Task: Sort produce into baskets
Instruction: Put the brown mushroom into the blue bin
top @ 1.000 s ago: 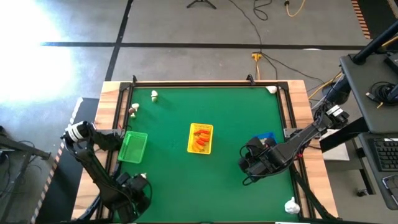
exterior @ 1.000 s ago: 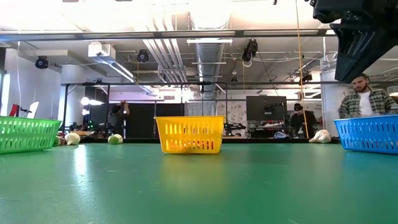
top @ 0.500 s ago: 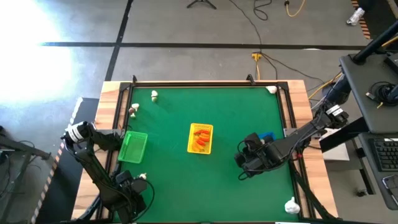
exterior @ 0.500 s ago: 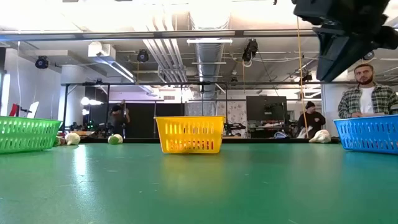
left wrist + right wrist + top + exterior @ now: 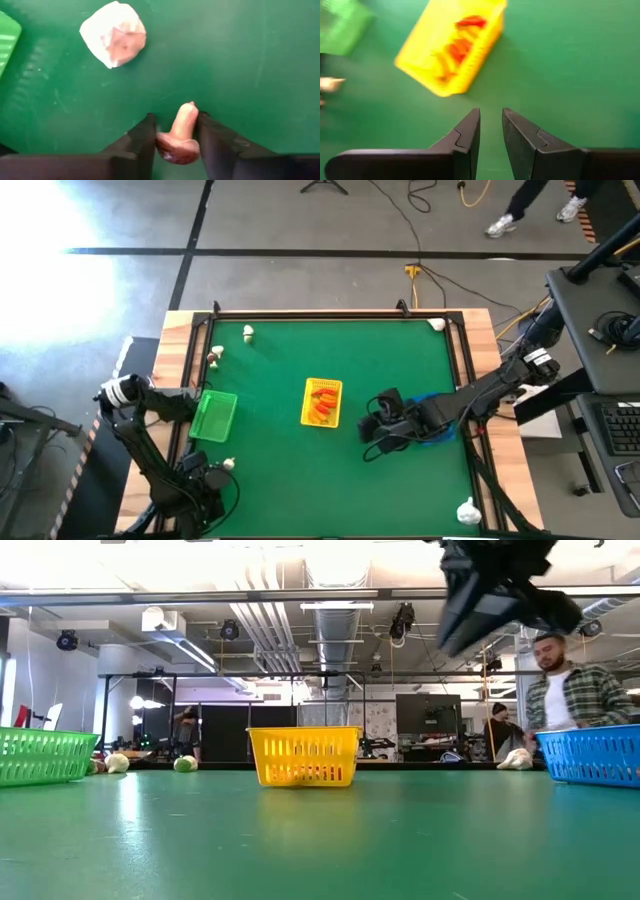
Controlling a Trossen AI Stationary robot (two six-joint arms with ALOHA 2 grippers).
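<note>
A: Under everything?
B: Green worktop with a wooden edge, on a grey floor with black lines and cables.

A: And behind, in the room?
B: Big open hall, pipes up on the ceiling, screens far back. A person in a checked shirt standing past the far edge.

A: Baskets?
B: Three. Green basket on the left side. Yellow basket in the middle, with orange and red pieces inside. Blue basket on the right, mostly covered from above by the right arm, so cannot tell what lies in it.

A: Loose produce?
B: Two small white pieces near the far left corner, one at the far right corner, one by the near right corner.

A: Left tool?
B: Low at the near left corner, in front of the green basket. Closing on a toy mushroom, stem between both fingers. A lumpy white piece lying on the worktop near it.

A: Right tool?
B: Up above the worktop, between the yellow and blue baskets. Fingers almost together, only a thin gap, holding nothing.
</note>
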